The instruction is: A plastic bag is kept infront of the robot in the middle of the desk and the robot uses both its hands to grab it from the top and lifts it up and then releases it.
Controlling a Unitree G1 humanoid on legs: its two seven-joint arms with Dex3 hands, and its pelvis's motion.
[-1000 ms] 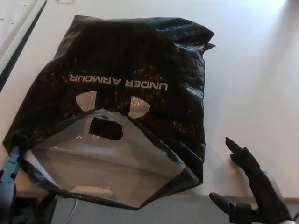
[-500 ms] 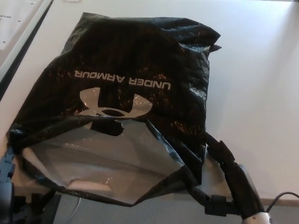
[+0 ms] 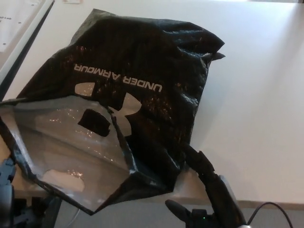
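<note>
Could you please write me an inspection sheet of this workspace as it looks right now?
Surface: white desk, bare to the right of the bag.
Job's thing: black plastic bag with white UNDER ARMOUR lettering, lying on the desk, mouth open toward the robot, silvery inside showing, handle cut-out visible.
Clutter: nothing seen.
Hands: right hand at the bag's near right corner, fingers against the plastic; a firm grasp cannot be confirmed. Left hand only partly visible at the bag's near left edge.
Cables: black cable by the right wrist.
Surroundings: white panel with a dark edge at far left.
</note>
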